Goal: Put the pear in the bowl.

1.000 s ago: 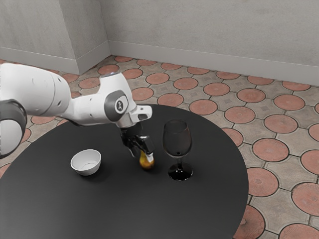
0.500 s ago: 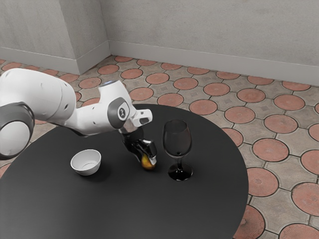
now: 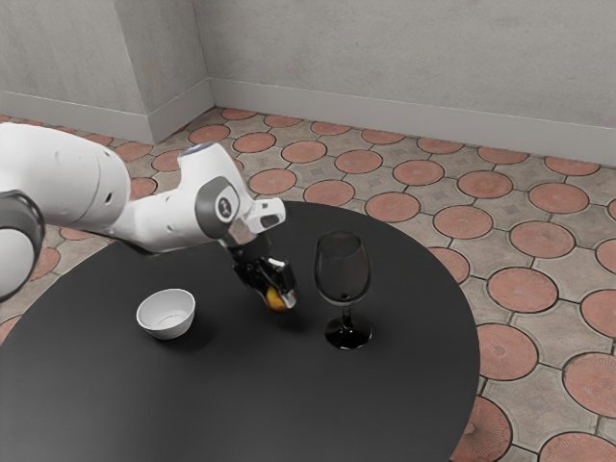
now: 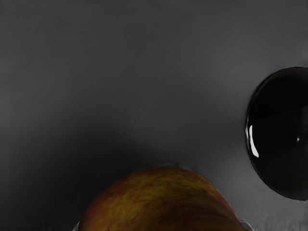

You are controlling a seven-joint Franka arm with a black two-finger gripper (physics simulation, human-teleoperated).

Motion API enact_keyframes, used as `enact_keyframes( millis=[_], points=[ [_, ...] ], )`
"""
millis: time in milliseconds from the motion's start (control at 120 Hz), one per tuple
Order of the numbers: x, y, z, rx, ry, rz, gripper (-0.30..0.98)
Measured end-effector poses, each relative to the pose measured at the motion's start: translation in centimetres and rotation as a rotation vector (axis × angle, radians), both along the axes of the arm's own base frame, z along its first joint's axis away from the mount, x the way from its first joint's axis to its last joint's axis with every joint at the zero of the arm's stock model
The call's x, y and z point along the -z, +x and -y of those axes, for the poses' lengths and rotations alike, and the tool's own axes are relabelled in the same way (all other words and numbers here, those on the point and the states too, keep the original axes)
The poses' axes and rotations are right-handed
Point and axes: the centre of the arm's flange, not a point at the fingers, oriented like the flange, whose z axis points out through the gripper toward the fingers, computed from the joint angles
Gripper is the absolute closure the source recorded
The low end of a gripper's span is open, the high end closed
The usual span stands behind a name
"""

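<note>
My gripper (image 3: 273, 295) is shut on the yellow-orange pear (image 3: 277, 302), which hangs a little above the dark table, between the bowl and the wine glass. The white bowl (image 3: 166, 320) stands upright toward the exterior view's left, apart from the gripper, with nothing visible inside. In the wrist view the pear (image 4: 161, 204) bulges large at the lower edge, with a sliver of a fingertip (image 4: 247, 225) against its side. The gripper partly covers the pear in the exterior view.
A dark, see-through wine glass (image 3: 343, 272) stands upright close beside the gripper, toward the exterior view's right. Its round black base (image 4: 281, 137) lies near the pear in the wrist view. The round black table (image 3: 289, 409) has a curved edge.
My gripper first came lower around the pear, then rose with it, moving slightly toward the exterior view's left. The pear has left the tabletop. Bowl and glass have not moved.
</note>
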Motion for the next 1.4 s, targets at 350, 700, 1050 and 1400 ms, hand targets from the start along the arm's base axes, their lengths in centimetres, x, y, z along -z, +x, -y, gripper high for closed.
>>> enact_keyframes(
  millis=[350, 700, 1050, 1400],
  points=[
    [-6.6, -4.0, -13.2, -0.187, 0.042, 0.032, 0.55],
    [-2.6, -7.1, -18.8, -0.159, 0.160, -0.198, 0.54],
    [-0.1, -7.5, -17.5, -0.120, 0.154, -0.286, 0.25],
    [-15.3, -4.7, -10.7, 0.087, 0.219, -0.054, 0.05]
  ],
)
